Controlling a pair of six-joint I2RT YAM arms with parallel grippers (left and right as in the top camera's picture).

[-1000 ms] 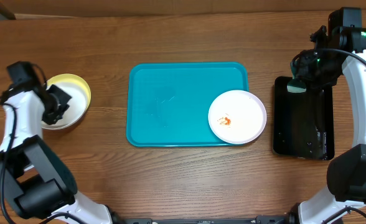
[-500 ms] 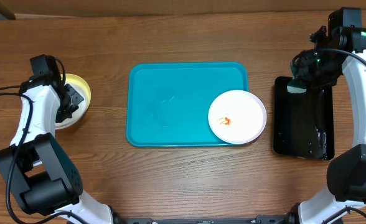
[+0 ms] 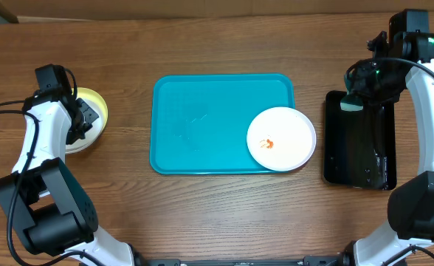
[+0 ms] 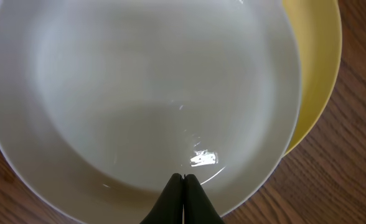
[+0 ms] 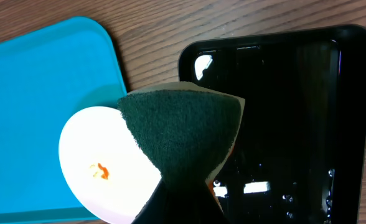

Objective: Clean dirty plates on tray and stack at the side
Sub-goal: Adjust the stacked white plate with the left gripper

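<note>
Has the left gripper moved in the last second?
Yes: the left gripper shifted across the stacked plates toward the tray.

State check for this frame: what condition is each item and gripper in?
Round white plate on the turquoise plastic tray: dirty, orange smear in centre.
White plate at left: clean, stacked on pale yellow plate.
Glossy black tray: looks wet.
Green scouring sponge: gripped by right gripper.
Left gripper: fingers shut, empty.
</note>
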